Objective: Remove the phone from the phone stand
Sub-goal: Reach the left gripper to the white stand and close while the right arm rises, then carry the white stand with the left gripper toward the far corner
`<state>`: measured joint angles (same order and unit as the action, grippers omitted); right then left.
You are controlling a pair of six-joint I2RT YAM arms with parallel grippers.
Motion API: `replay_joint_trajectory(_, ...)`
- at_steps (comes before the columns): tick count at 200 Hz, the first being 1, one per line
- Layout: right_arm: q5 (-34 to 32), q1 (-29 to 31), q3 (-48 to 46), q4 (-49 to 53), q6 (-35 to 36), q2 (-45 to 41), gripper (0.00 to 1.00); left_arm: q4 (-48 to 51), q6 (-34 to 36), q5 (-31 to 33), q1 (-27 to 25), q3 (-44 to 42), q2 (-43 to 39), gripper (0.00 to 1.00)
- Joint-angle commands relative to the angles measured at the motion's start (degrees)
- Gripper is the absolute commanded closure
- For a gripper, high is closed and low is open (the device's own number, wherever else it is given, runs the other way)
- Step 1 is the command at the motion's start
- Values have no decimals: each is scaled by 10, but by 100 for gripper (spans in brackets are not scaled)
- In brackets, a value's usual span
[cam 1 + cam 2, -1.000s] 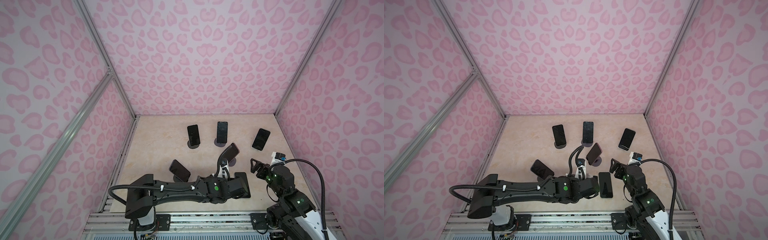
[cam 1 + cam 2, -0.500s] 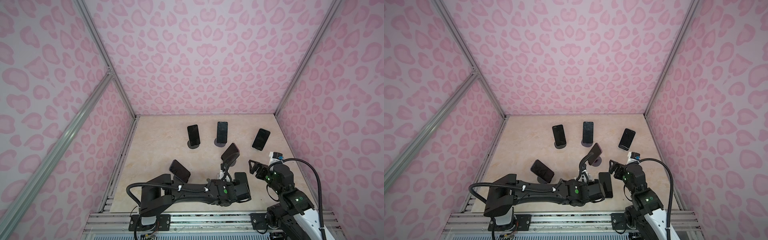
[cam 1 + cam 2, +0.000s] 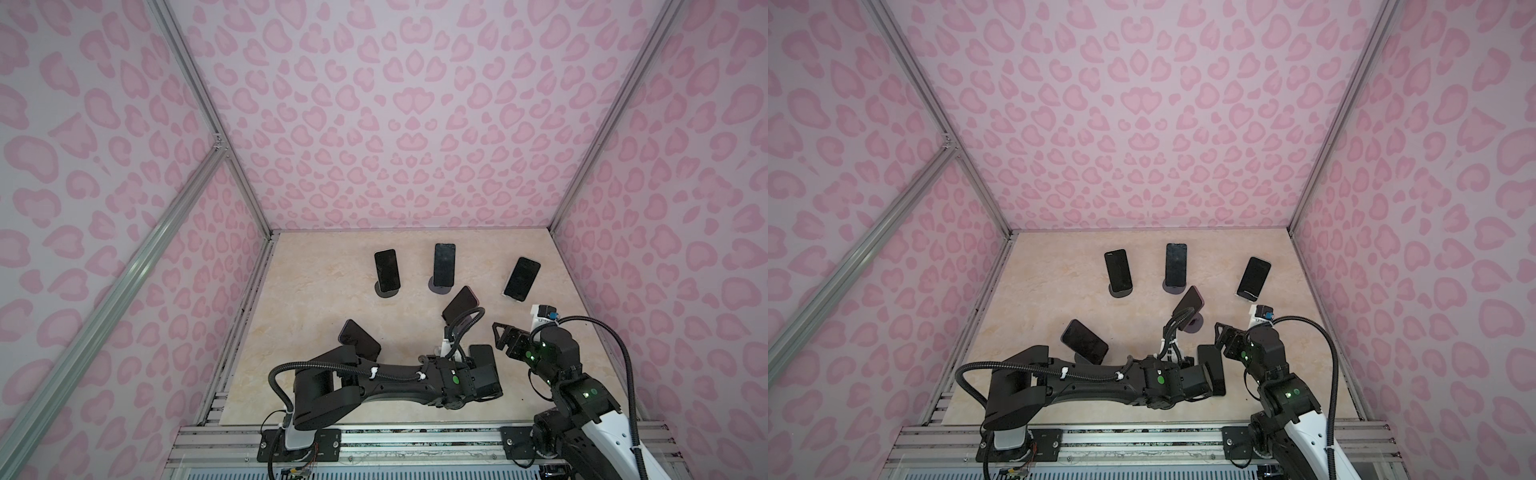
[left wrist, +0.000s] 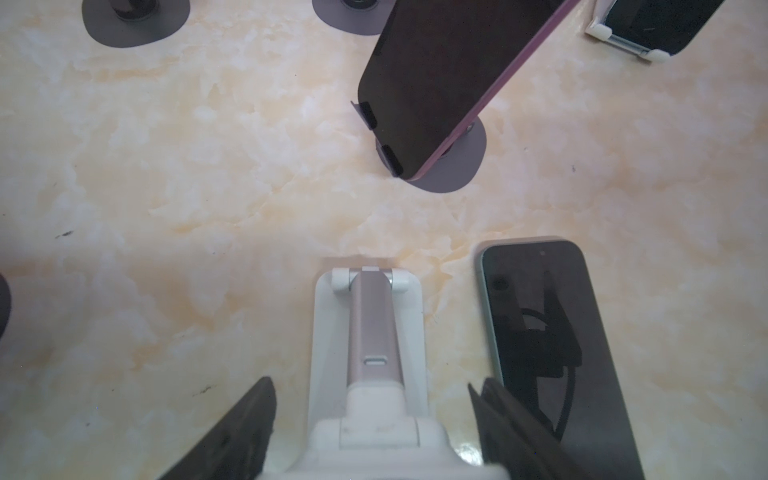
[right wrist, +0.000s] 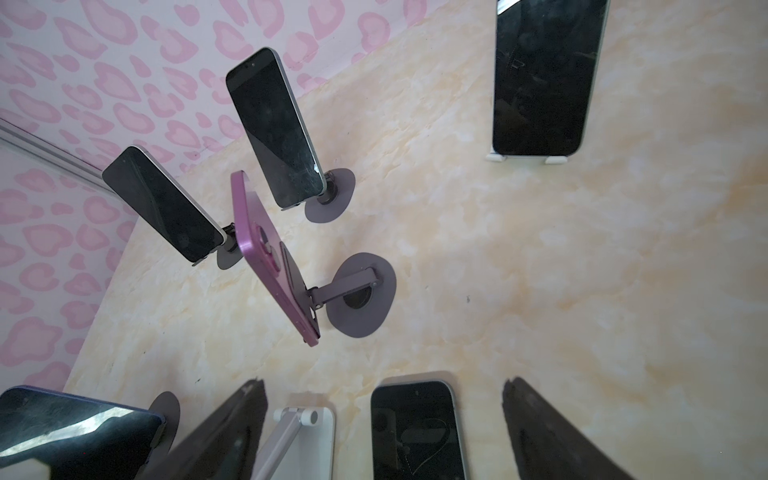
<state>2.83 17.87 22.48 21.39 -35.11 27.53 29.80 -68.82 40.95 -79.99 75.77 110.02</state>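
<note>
The left hand (image 4: pixel 370 382) hangs half-open, jaws either side of the white phone stand (image 4: pixel 371 320), gripping nothing. The phone (image 4: pixel 540 332) lies flat on the table (image 4: pixel 187 166) just beside the stand. The right hand (image 5: pixel 384 381) hovers near it, wide open and empty

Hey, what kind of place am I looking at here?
Probably a robot test booth, not a home or shop: pink-patterned walls on an aluminium frame, a left arm and right arm bolted to a front rail, and phones propped on stands on a marble-look tabletop.
</note>
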Motion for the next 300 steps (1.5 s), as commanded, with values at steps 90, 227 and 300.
replay_joint_trajectory(90,-9,-1,-4,-6,14,-12,10,-9,29,28,-2,-24,-15,42)
replay_joint_trajectory(227,7,-1,-8,-11,8,-18,12,200,85,102,28,-36,-263,49)
replay_joint_trajectory(300,32,-2,-9,-45,4,19,13,196,272,51,259,-25,-427,49)
